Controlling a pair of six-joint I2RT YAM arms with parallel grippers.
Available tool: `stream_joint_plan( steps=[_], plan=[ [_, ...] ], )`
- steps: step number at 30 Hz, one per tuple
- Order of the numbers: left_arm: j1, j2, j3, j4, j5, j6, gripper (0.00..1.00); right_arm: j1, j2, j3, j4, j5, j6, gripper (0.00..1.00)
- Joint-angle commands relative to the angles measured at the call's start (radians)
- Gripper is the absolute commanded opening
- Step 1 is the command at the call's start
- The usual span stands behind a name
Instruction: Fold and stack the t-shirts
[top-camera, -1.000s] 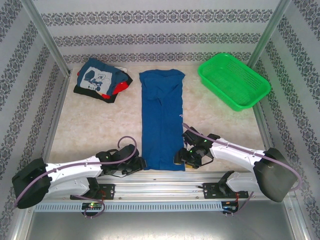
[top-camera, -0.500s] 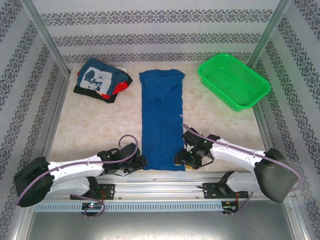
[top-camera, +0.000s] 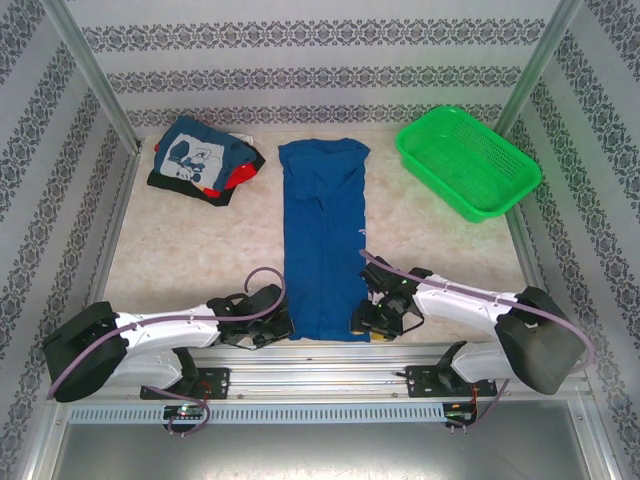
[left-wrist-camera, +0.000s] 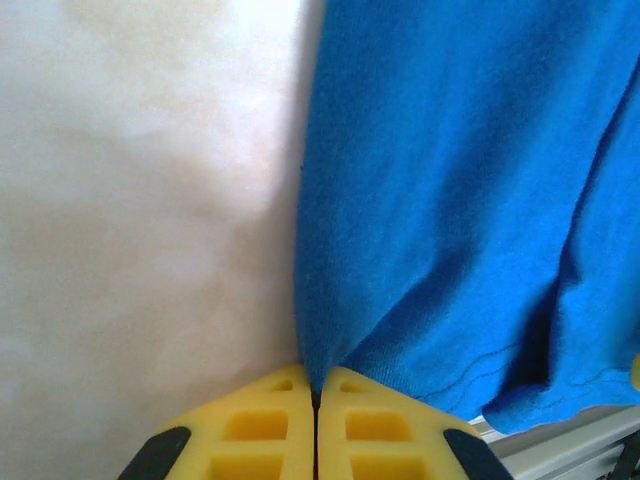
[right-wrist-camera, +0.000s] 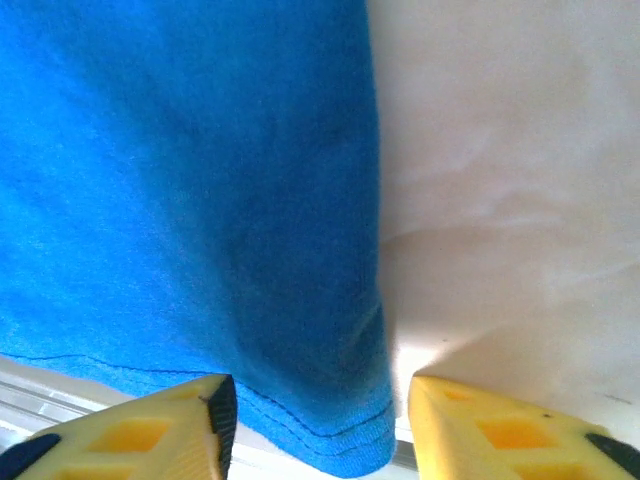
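Note:
A royal-blue t-shirt (top-camera: 322, 240) lies as a long folded strip down the middle of the table. My left gripper (top-camera: 283, 327) is at its near left corner. In the left wrist view the yellow fingers (left-wrist-camera: 270, 430) are pressed together with the blue t-shirt's (left-wrist-camera: 450, 200) edge pinched between them at the left gripper (left-wrist-camera: 316, 375). My right gripper (top-camera: 362, 322) is at the near right corner, open. In the right wrist view the hem corner of the blue t-shirt (right-wrist-camera: 180, 180) sits between the spread jaws of the right gripper (right-wrist-camera: 315, 385). A folded stack (top-camera: 200, 160) lies back left, with a navy t-shirt on top.
A green mesh basket (top-camera: 468, 160) stands at the back right corner. The metal rail of the table's near edge (top-camera: 330, 352) runs just in front of both grippers. White padded tabletop (top-camera: 190, 250) lies on either side of the blue strip.
The left gripper slid right to the shirt's near left corner and closed on it. The right gripper shifted slightly left over the near right corner and its jaws narrowed.

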Motion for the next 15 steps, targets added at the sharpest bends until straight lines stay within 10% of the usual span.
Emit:
stream_joint_plan(
  steps=[1, 9, 15],
  plan=[
    [-0.010, 0.006, 0.030, 0.021, 0.005, 0.011, 0.04, 0.029, 0.048, 0.007, 0.057, -0.010, 0.007, 0.42],
    [0.000, -0.079, 0.039, -0.042, -0.012, 0.027, 0.00, 0.029, 0.024, 0.062, 0.017, 0.013, 0.000, 0.05],
    [0.040, -0.126, 0.083, -0.086, -0.008, 0.051, 0.00, 0.008, -0.008, 0.119, -0.032, 0.007, -0.008, 0.03]
  ],
)
